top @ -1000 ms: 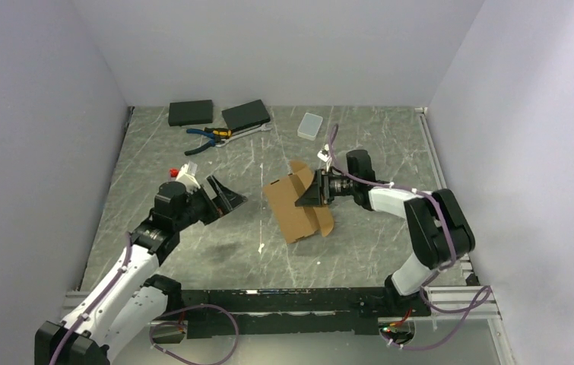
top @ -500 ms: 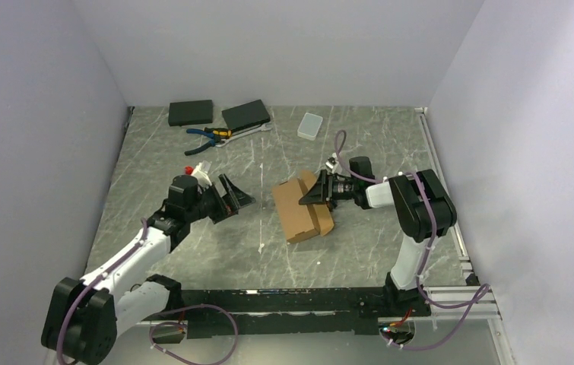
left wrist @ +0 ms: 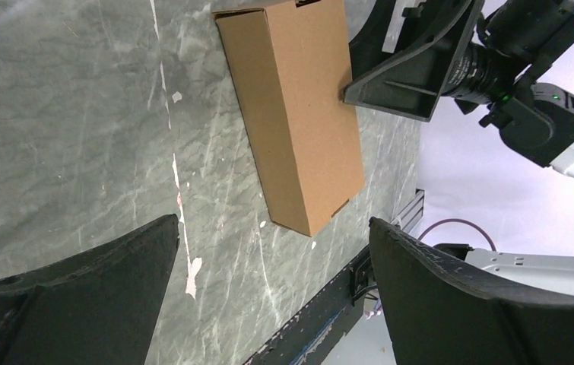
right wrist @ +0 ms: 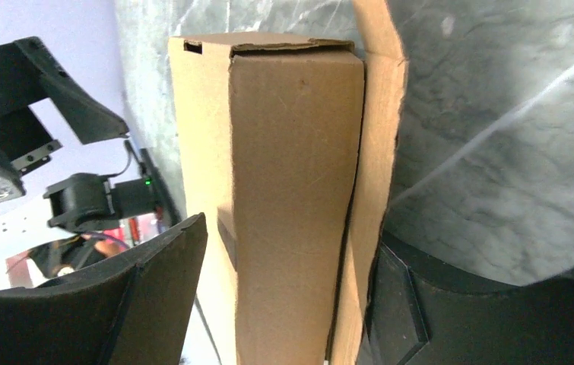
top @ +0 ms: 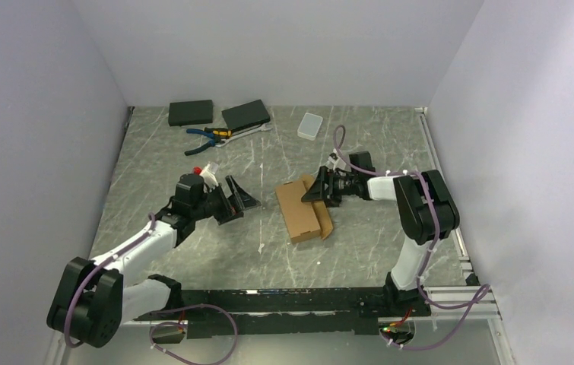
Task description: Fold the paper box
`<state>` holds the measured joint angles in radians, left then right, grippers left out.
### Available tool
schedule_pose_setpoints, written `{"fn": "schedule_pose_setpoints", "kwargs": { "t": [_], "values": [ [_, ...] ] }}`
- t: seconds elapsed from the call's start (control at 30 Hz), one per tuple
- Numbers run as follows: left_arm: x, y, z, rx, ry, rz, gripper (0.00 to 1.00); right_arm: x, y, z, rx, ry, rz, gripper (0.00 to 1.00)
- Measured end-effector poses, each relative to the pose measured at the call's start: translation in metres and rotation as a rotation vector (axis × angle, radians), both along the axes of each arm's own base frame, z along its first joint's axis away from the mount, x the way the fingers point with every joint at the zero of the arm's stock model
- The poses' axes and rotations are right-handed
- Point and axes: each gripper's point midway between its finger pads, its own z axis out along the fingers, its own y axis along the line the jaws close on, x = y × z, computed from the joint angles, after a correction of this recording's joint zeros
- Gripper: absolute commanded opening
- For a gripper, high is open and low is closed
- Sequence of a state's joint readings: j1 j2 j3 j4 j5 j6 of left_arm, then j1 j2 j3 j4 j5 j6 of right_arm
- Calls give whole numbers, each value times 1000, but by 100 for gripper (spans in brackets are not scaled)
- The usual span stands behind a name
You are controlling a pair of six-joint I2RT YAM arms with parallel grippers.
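Observation:
The paper box (top: 302,211) is a closed brown cardboard box lying flat mid-table, with one loose flap (top: 325,222) sticking out along its right side. My right gripper (top: 312,192) straddles its far right end. In the right wrist view the box (right wrist: 291,190) stands between the fingers: one finger (right wrist: 397,304) rests against the flap, while the other finger (right wrist: 154,289) stands apart from the box wall, so my right gripper (right wrist: 290,232) is open. My left gripper (top: 244,207) hovers wide open just left of the box, holding nothing. The left wrist view has the box (left wrist: 291,114) ahead of my left gripper (left wrist: 272,228).
Two flat black boxes (top: 191,112) (top: 245,114), blue-handled pliers (top: 206,137) and a small translucent case (top: 310,125) lie along the back of the table. The black frame rail (top: 283,300) runs along the near edge. Walls close in on both sides.
The right jaws have spread wider and the box has settled flat on the table. My left arm has reached rightward, closer to the box.

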<state>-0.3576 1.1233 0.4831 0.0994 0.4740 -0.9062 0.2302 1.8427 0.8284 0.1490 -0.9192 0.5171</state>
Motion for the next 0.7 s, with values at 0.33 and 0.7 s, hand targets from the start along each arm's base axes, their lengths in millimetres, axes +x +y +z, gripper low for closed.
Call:
{"fn": "schedule_pose_setpoints", "kwargs": {
  "t": [0.33, 0.7],
  "values": [
    [3, -19, -7, 47, 36, -66, 94, 15, -24, 0, -188, -125, -25, 76],
    [15, -37, -27, 160, 84, -82, 41, 40, -58, 56, -356, -468, 19, 14]
  ]
}}
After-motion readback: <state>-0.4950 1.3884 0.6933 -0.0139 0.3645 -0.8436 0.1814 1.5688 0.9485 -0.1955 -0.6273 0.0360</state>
